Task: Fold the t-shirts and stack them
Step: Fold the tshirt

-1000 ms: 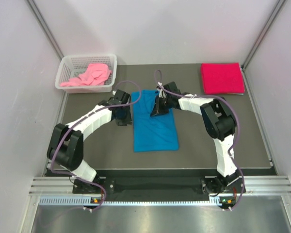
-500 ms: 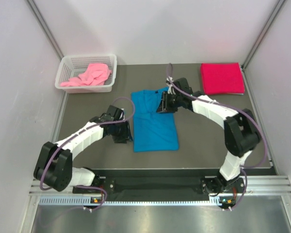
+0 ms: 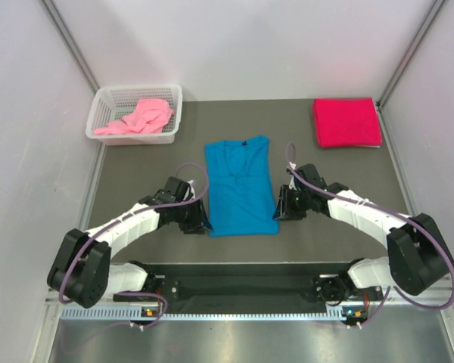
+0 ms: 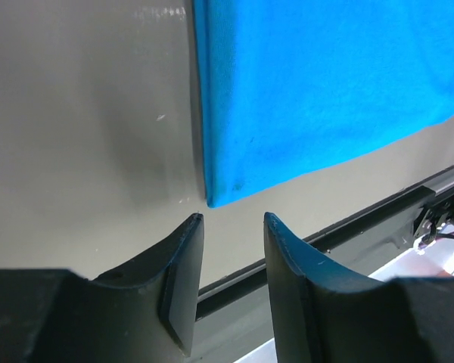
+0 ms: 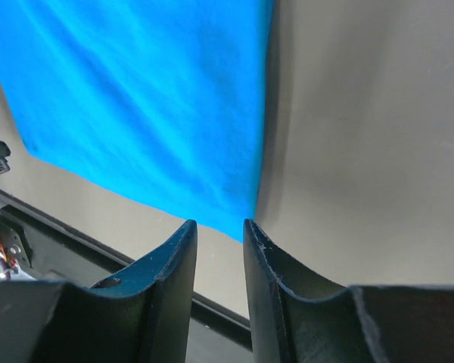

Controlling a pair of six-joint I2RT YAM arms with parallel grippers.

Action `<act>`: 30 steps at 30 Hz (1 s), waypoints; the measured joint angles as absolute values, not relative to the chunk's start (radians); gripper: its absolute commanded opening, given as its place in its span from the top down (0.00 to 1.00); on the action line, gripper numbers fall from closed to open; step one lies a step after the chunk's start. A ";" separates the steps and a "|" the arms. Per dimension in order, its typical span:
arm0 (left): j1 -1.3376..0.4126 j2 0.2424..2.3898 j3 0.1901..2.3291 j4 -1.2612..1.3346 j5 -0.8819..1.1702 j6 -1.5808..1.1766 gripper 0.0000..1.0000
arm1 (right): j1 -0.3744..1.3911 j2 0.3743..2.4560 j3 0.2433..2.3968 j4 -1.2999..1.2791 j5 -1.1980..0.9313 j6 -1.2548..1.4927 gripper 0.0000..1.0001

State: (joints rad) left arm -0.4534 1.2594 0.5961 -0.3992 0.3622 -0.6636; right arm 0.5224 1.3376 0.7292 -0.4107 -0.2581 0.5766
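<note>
two grippers line up on the near corners of the blue shirt

the bright blue cloth t-shirt with the dark collar (image 3: 240, 185) lies flat in the middle of the dark grey table (image 3: 136, 170). it is already folded lengthwise into a narrow strip, with the collar at the far end and the hem toward the arms. the left gripper (image 3: 202, 224) sits low at the near left corner of the hem. its jaws stand apart with nothing between them, and the wrist view shows the corner just beyond the fingertips. the right gripper (image 3: 281, 213) mirrors it at the near right corner, jaws parted by a narrow gap and likewise empty.

this matched placement looks like the set-up for a two-handed pinch, so the hem could be lifted evenly and carried toward the collar for a crosswise fold.

the crimson red folded cloth t-shirt (image 3: 346, 122) rests squared off at the far right corner, probably as the base of the stack. the light pink cloth t-shirt (image 3: 140, 117) lies crumpled in the white plastic mesh basket (image 3: 106, 97) at the far left, not yet folded.
</note>
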 measured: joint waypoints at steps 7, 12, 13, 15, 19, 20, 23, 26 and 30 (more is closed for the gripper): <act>-0.465 1.298 0.559 -0.324 0.376 -0.688 0.63 | 0.522 1.326 0.652 -0.353 -0.255 0.581 0.68; -0.481 1.341 0.551 -0.297 0.385 -0.693 0.64 | 0.522 1.327 0.595 -0.305 -0.276 0.585 0.70; -0.486 1.342 0.551 -0.294 0.384 -0.693 0.65 | 0.522 1.327 0.587 -0.299 -0.278 0.585 0.70; -0.489 1.342 0.551 -0.292 0.382 -0.693 0.69 | 0.522 1.327 0.570 -0.276 -0.283 0.585 0.71; -0.491 1.342 0.548 -0.289 0.377 -0.694 1.00 | 0.522 1.327 0.531 -0.223 -0.305 0.587 0.86; -0.492 1.342 0.546 -0.288 0.377 -0.692 1.00 | 0.522 1.325 0.522 -0.209 -0.314 0.589 1.00; -0.495 1.339 0.536 -0.284 0.370 -0.694 1.00 | 0.523 1.305 0.489 -0.173 -0.317 0.606 1.00; -0.501 1.327 0.532 -0.292 0.353 -0.702 0.99 | 0.524 1.259 0.451 -0.160 -0.313 0.616 1.00; -0.506 1.281 0.532 -0.333 0.324 -0.709 0.68 | 0.528 1.213 0.423 -0.153 -0.310 0.639 0.92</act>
State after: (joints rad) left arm -0.5060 1.2812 0.5316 -0.3332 0.3244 -0.7090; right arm 0.5278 1.2133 0.4232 -0.1532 -0.3096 0.6392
